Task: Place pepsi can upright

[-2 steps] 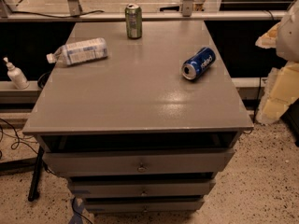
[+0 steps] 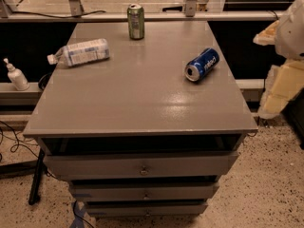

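Cabinet front: three drawers (image 2: 142,167), slightly open, contents hidden. Top (image 2: 133,99) bare across the near half and centre. Pepsi can (image 2: 202,64) lies on its side right of centre, silver end towards the front-left, white "pepsi" lettering inverted, near the right edge. Bottle (image 2: 80,52) lies left, white label unreadable. Green can (image 2: 136,21) stands upright at the far edge. Gripper (image 2: 280,87) hangs off the table's right side, spread open.
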`<state>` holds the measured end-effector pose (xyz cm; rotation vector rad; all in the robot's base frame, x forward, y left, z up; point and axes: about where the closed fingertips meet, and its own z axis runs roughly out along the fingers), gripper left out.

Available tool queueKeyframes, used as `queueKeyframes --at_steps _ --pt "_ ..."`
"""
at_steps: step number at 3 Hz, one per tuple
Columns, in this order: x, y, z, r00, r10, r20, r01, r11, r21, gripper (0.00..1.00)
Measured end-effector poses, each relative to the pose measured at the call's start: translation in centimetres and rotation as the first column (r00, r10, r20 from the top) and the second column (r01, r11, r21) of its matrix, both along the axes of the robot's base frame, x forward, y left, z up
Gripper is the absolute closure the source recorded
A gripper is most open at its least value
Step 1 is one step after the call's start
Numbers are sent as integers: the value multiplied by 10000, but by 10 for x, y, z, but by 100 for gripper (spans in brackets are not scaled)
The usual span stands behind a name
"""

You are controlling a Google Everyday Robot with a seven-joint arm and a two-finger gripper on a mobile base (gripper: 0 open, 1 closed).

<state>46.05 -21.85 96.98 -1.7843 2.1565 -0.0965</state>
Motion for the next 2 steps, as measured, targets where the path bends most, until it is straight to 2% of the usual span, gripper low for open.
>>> queueKeyframes --at_steps 1,2 --pt "42 -2 -17 9925 1176 327 -1186 9924 317 0" --pt "85 11 -42 9598 2708 743 -2755 9593 626 0"
